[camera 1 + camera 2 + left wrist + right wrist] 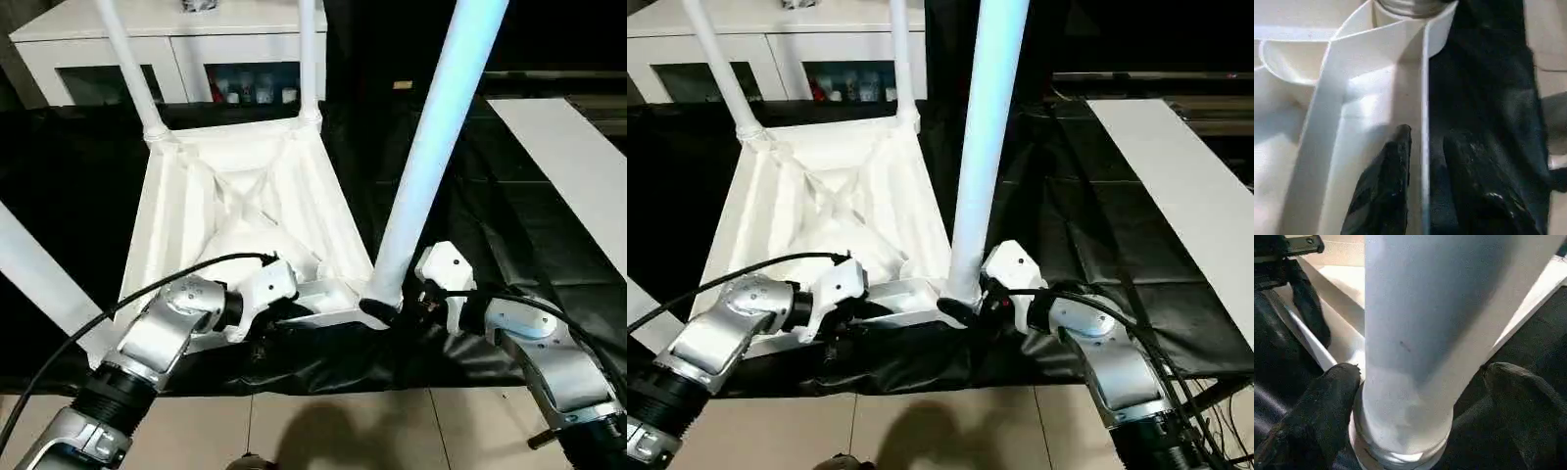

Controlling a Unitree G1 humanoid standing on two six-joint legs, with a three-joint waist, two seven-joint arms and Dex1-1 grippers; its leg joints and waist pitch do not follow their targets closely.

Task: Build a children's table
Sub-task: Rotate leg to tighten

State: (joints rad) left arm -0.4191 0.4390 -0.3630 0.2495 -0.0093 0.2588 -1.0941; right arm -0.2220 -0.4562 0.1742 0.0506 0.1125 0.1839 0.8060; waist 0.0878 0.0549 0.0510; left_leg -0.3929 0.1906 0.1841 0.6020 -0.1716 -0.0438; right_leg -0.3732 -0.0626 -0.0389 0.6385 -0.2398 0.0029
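Here, leg (985,147) base between right tool (1415,396) fingers.

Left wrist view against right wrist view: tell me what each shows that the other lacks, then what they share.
Left wrist alone: the left gripper with its jaws astride the thin rim of the tabletop, one finger inside, one outside. Right wrist alone: the right gripper with its jaws either side of a leg near its base. Shared: white table plastic, black cloth.
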